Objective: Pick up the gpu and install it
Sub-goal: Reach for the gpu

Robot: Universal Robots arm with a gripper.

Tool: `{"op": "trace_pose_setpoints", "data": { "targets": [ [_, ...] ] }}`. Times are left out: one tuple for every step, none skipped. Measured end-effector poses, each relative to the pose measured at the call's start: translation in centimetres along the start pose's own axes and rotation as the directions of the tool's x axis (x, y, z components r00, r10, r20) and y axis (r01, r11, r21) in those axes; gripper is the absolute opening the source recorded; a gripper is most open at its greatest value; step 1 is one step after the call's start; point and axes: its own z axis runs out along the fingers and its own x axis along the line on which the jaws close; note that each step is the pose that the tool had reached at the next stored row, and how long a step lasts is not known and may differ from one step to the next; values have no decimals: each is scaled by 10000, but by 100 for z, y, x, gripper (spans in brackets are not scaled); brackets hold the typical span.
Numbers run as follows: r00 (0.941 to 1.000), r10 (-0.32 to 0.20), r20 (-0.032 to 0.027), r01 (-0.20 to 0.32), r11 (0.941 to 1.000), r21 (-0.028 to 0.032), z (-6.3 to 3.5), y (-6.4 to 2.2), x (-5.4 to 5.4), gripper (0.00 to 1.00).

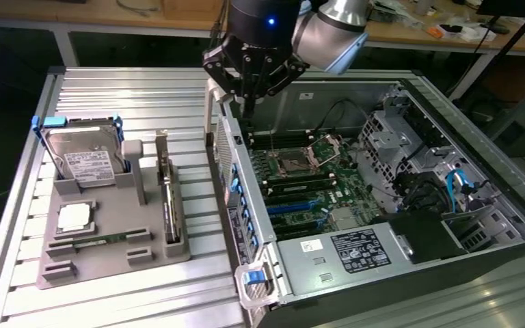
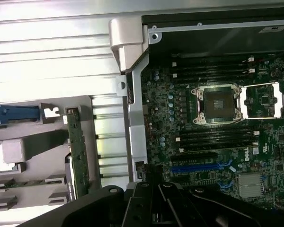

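One thin green circuit-card gpu point(image 1: 167, 201) is standing on edge in the grey plastic holder point(image 1: 107, 256) on the ribbed tabletop point(image 1: 135, 96), at 8 o'clock from the black end effector point(image 1: 247, 92), which is hanging shut and empty. Its long axis is running 12-to-6 in the exterior view, with the silver bracket point(image 1: 161, 145) seemingly pointing toward 12. Probably light, stiff and fragile, it is calling for a grip along its upper edge.
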Motion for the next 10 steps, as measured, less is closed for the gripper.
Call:
{"op": "trace_pose_setpoints", "data": {
  "targets": [
    [10000,-1,0,1,10000,0,-1,-2,27,11],
    [10000,1,0,-1,10000,0,-1,-4,56,11],
    [10000,1,-1,-1,10000,1,-3,-6,82,11],
    [10000,1,-1,-1,10000,1,-3,-8,106,11],
    [10000,1,0,-1,10000,0,-4,-10,130,11],
    [10000,0,0,0,10000,0,-4,-11,152,11],
    [10000,0,0,0,10000,0,-5,-13,174,11],
    [10000,-1,0,1,10000,0,-6,-15,196,11],
    [10000,0,0,0,10000,-1,-6,-17,218,11],
    [10000,0,0,0,10000,0,-7,-18,242,11]
  ]
}}
